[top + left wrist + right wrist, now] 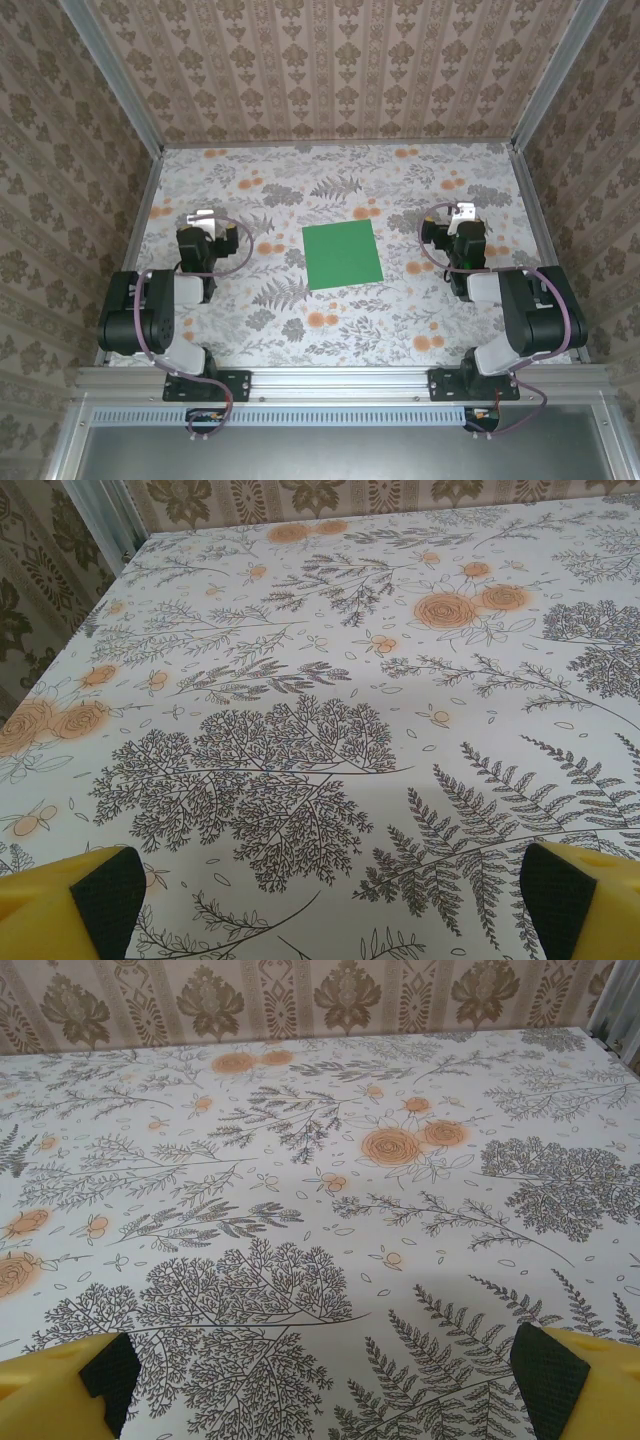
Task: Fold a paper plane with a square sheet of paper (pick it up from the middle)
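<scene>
Found the square sheet of paper (342, 255) lying flat and unfolded near the middle of the floral desk (400, 320). Saw the left gripper (205, 217) well to the left of it, jaws spread wide, holding nothing. Saw the right gripper (462, 212) well to the right, likewise wide and empty. Noted yellow fingers (40, 910) with dark pads (108, 895) above the patterned desk in both wrist views.
</scene>
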You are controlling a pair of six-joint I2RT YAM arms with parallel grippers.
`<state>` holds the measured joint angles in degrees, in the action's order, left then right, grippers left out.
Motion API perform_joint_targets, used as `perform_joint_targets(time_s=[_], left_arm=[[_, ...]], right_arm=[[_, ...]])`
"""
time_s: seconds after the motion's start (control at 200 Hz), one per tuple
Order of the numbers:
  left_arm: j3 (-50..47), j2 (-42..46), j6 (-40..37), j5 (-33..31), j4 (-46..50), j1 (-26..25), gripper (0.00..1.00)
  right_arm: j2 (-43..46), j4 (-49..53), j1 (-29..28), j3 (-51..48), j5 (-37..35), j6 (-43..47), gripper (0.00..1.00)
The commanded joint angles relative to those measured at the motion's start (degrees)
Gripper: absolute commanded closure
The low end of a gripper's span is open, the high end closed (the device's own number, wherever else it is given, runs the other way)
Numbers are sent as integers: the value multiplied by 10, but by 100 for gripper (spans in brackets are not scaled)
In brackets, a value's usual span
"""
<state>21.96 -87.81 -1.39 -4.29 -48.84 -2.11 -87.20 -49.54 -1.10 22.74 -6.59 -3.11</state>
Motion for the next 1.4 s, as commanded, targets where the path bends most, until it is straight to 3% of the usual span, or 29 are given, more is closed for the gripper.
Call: perform_joint_targets(time_s=[0.0, 0.91, 1.105, 1.245, 1.31, 1.395], left_arm=[[12, 0, -11, 6, -1, 6, 0], [4, 12, -10, -12, -7, 3, 0], [19, 117, -1, -59, 108, -8, 0], [76, 180, 53, -91, 261, -19, 0], [109, 203, 88, -88, 340, -20, 0], [143, 230, 143, -69, 424, -20, 0]], right_arm=[[-4, 1, 2, 4, 12, 6, 0], [10, 4, 2, 2, 9, 5, 0], [141, 189, -14, 52, -44, -9, 0], [171, 444, -17, 161, -72, -179, 0], [148, 553, -18, 229, -46, -240, 0], [104, 606, -42, 283, 29, -254, 0]])
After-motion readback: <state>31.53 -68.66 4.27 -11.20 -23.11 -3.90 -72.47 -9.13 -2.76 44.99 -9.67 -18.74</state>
